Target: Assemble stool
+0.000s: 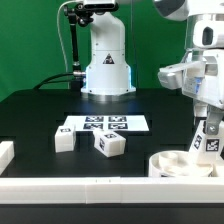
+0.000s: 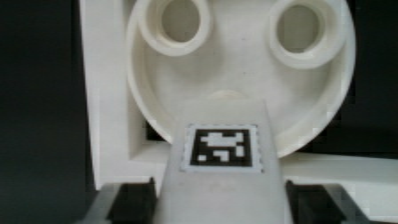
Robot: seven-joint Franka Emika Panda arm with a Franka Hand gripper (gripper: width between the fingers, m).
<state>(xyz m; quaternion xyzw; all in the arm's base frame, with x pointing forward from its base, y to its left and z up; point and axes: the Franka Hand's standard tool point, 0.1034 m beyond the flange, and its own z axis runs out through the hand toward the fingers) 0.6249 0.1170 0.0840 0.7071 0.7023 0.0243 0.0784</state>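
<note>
- A long white border rail (image 1: 100,187) is seen nearest the camera in the exterior view, laid along the front edge of the black tabletop (image 1: 40,112).
- Just behind the rail, toward the exterior view's right, the stool's seat disc (image 1: 170,164) is laid flat. It is round, shallow, white and rimmed.
- A held leg (image 1: 206,138) is kept upright over the disc, clamped between the jaws. It is a short white block with black-and-white square tags on it. Whether its lower end is touching the disc cannot be told from either view.
- Only in the wrist view is the inside of the disc (image 2: 231,88) shown clearly. Two round sockets (image 2: 178,25) (image 2: 302,25) are seen at its far rim, and both are empty.
- Only there is the grip seen close up. The held leg (image 2: 222,150) is pressed between dark fingers (image 2: 128,206), with one square tag facing the camera.
- Only in the exterior view are the other parts seen. Two loose legs (image 1: 63,139) (image 1: 110,145) are laid on the tabletop, near each other but apart, well to the exterior view's left of the disc.
- Just behind them the marker board (image 1: 105,124) is laid flat.
- Farthest back, the arm's white base (image 1: 106,65) is seen.
</note>
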